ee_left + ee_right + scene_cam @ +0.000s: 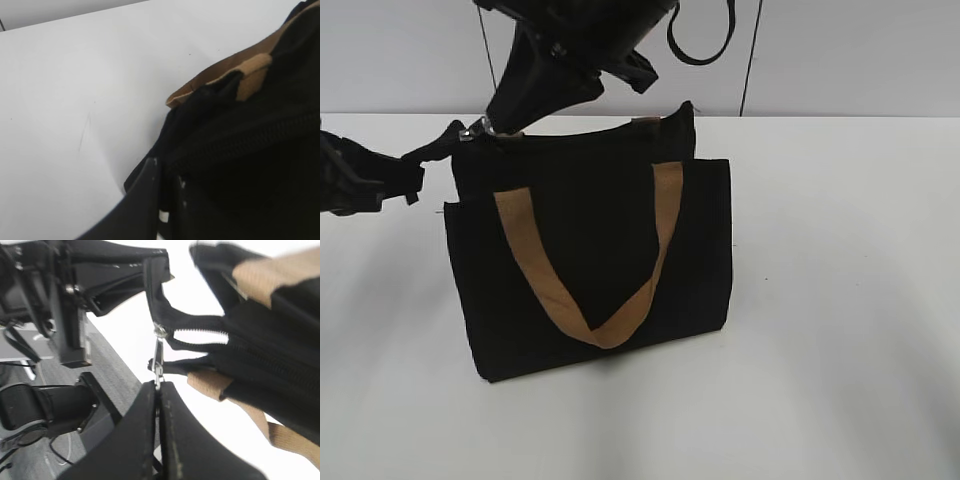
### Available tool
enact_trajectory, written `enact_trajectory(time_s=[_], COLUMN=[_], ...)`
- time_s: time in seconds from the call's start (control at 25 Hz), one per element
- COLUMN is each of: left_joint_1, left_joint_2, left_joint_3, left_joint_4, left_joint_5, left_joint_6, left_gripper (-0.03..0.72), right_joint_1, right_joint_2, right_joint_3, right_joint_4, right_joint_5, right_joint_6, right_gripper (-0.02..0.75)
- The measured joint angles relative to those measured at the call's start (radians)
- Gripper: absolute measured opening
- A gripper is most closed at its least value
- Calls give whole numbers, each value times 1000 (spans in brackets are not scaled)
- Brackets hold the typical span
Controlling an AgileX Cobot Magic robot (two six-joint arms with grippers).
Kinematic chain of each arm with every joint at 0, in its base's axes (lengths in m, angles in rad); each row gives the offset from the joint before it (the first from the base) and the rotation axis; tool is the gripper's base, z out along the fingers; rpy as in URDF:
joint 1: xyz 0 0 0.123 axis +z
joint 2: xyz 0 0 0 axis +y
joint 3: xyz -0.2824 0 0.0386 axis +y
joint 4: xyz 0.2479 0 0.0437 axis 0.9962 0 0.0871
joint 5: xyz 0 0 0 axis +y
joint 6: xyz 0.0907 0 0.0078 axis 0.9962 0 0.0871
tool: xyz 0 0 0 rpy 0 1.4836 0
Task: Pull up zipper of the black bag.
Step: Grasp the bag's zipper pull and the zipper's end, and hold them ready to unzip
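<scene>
The black bag (590, 250) stands upright on the white table, its tan handle (620, 330) hanging down the front. My right gripper (492, 122) reaches across from above to the bag's top left corner. In the right wrist view it (158, 386) is shut on the zipper's silvery pull tab (158, 362), which also shows in the exterior view (472, 131). The slider sits at the left end of the zipper line. My left gripper (418, 165) is shut on the black fabric end of the bag (260, 150); its jaws (167, 182) pinch the cloth, pulled taut to the left.
The white table (840, 350) stretches around the bag on all sides. A second tan handle (200, 82) lies behind the bag's top edge. The right arm's body (580, 40) hangs over the bag's top. Floor and the robot base (45, 405) show beyond the table edge.
</scene>
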Motion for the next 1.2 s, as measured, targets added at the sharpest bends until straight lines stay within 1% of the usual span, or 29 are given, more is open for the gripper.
enact_trajectory(time_s=[0.16,0.28,0.48,0.64,0.84,1.2], left_joint_1=[-2,-2,-2,-2,0,0], left_joint_2=[0,0,0,0,0,15], left_joint_3=[2,2,2,2,3,3], left_joint_4=[29,34,76,82,84,86], left_joint_5=[1,3,34,65,130,149], left_joint_6=[-11,-12,-35,-69,-76,-76], left_gripper=[7,7,6,6,6,6], right_joint_1=[-10,-13,-13,-13,-13,-13], right_joint_2=[0,0,0,0,-3,-38], right_joint_3=[0,0,0,0,0,0], right_joint_4=[27,-8,-151,-263,-405,-663], right_joint_5=[2,-3,-35,-36,-11,17], right_joint_6=[-28,-32,-19,-2,7,53], right_gripper=[-15,-15,-15,-15,-15,-15])
